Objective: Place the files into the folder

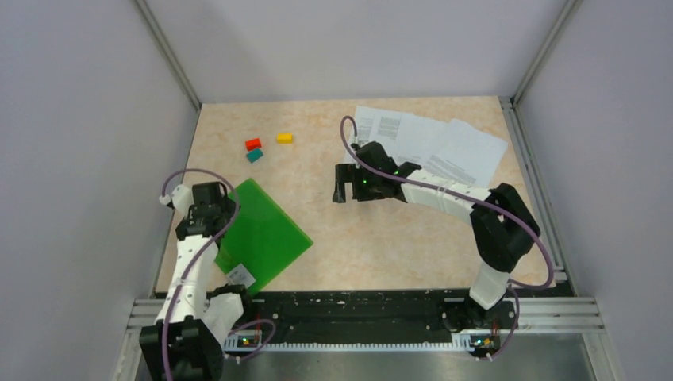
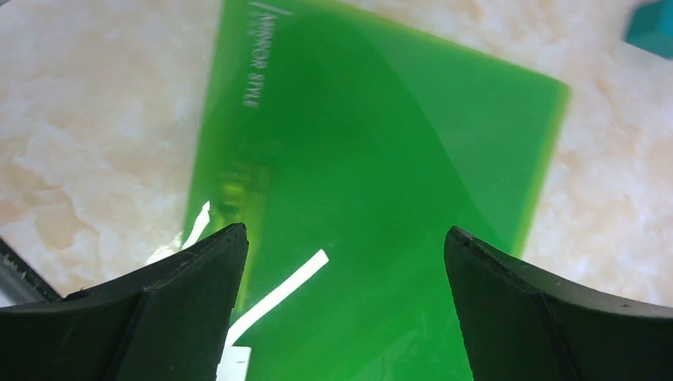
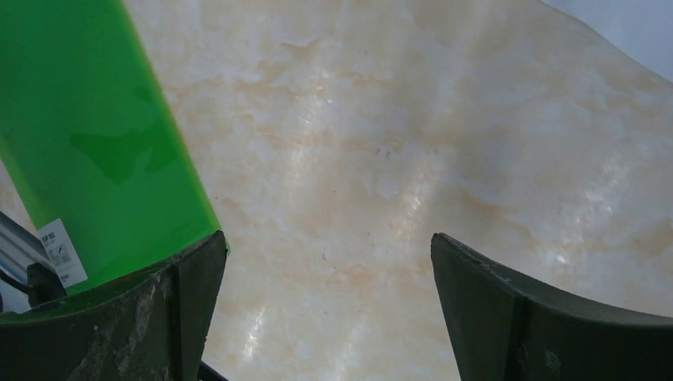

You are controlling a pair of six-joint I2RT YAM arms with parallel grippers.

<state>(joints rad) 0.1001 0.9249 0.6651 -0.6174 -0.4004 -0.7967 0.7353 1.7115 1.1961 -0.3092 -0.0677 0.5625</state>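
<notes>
The green folder [image 1: 266, 232] lies shut and flat on the table at the near left, with a small white label [image 1: 240, 275] at its near corner. It fills the left wrist view [image 2: 381, 151] and shows at the left of the right wrist view [image 3: 87, 135]. The files [image 1: 436, 143], white printed sheets, lie spread at the far right. My left gripper [image 2: 345, 262] is open and empty above the folder's left part [image 1: 208, 208]. My right gripper [image 3: 329, 270] is open and empty over bare table mid-field [image 1: 343, 184], left of the files.
Three small blocks sit at the far left-centre: red [image 1: 253, 144], teal [image 1: 254, 155] and yellow [image 1: 284, 138]. The teal block's corner shows in the left wrist view [image 2: 655, 28]. Grey walls enclose the table on three sides. A metal rail [image 1: 381, 305] runs along the near edge.
</notes>
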